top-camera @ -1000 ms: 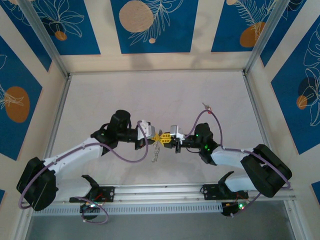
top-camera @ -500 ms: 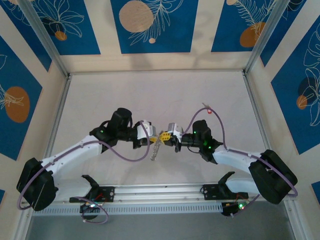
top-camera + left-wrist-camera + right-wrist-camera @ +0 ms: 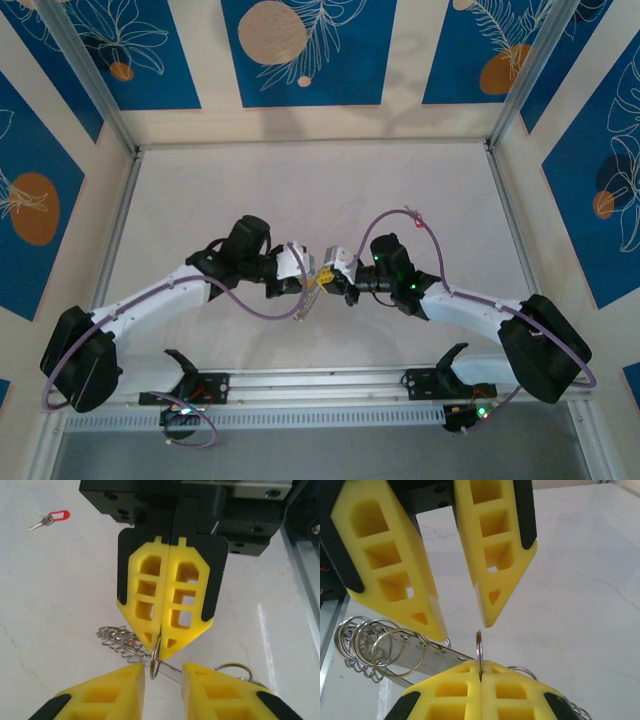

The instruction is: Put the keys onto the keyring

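Right wrist view: nearest the lens, the right gripper (image 3: 480,667) is being held clenched, and a thin silver keyring (image 3: 479,647) is being pinched edge-on between its yellow pads. Just beyond, at 12 o'clock, the left gripper (image 3: 464,630) is being held released, its fingers parted, with the rim of the ring standing close under their tips; whether it is being touched cannot be told. At 9 o'clock, a bunch of spare rings (image 3: 370,645) is being carried on a flat metal strip (image 3: 445,655) running towards the clenched pads. In the top external view, the bunch is being dangled at 6 o'clock below the meeting fingertips, over the white table (image 3: 200,200). Farther off, at 2 o'clock from the grippers, one key (image 3: 413,213) with a red tag is lying on the table, well apart from the keyring.
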